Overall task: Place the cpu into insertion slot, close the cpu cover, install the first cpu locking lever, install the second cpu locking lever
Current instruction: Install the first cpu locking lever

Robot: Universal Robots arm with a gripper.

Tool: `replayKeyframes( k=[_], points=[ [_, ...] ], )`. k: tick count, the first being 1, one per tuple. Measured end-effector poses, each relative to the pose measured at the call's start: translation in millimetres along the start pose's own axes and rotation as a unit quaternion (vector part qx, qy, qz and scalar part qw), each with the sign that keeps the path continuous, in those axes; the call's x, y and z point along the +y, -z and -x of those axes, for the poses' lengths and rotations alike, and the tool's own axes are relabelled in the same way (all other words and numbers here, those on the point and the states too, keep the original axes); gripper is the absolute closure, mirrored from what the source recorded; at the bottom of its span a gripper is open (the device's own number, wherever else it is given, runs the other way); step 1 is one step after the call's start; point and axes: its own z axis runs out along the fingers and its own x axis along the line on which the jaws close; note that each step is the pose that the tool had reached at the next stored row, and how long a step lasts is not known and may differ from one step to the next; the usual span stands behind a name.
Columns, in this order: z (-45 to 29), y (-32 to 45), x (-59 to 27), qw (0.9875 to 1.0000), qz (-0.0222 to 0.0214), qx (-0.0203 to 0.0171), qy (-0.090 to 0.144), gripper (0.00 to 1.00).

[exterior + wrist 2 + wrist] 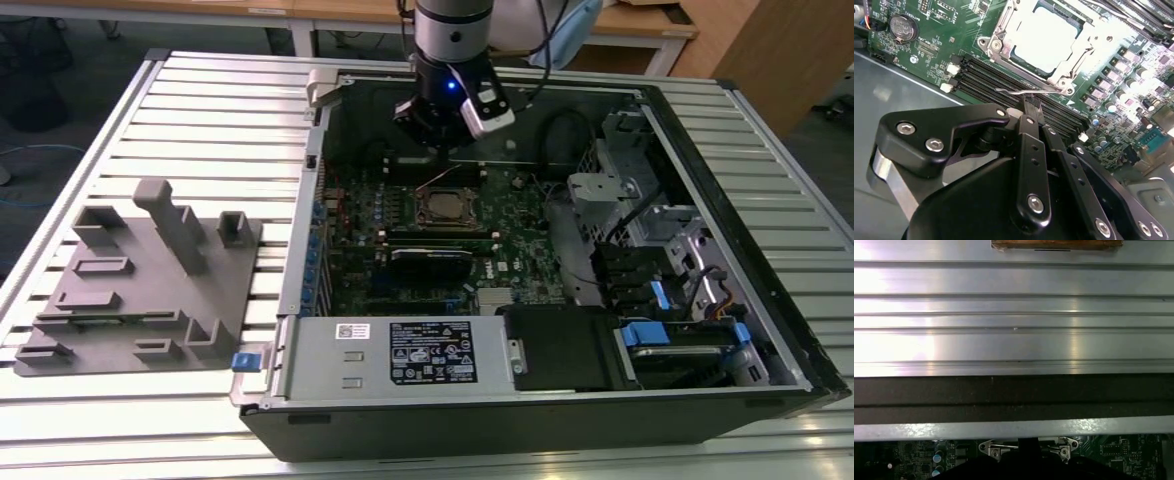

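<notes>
From my station, the computer case (534, 402) lies open on the slatted aluminium bench (200, 110). The arm reaches in from the far side, over the motherboard (944, 20). The insertion slot (447, 208) sits about mid-board in the exterior view. It is far of the black card and well apart from the grey fixture block (134, 280) on the exterior view's left.

In the second wrist view the cpu (1046, 35) lies flat in that slot. Its pale metal top shows through the window of the cpu cover (1085, 40), which is folded down over it. I judge seating and covering to be done, since the frame lies level around the chip.

The hand (1030, 105) is at a thin wire locking lever (1009, 91). The lever rises from the socket edge nearest the memory slots (984, 80). The hand's two fingers are drawn together with no gap I can see. Their tips meet partway along the wire, short of its free end. I cannot tell whether the wire is nipped between them or only pressed by them.

A closed, narrow tip suits this job. The lever is raised at a slant, its free end well away from its catch, so a slim point can bear on it without fouling the memory slots. I cannot say which of the two levers this is.
</notes>
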Motion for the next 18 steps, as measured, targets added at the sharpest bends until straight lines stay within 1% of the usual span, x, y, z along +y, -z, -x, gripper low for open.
replayKeyframes(
  k=[13,18],
  points=[
    [1.3,-0.3,0.0,1.0000,0.0000,0.0000,0.000,0.89],
    [1.2,-4.4,-0.3,1.0000,-0.0002,-0.0001,0.000,0.89]
  ],
)
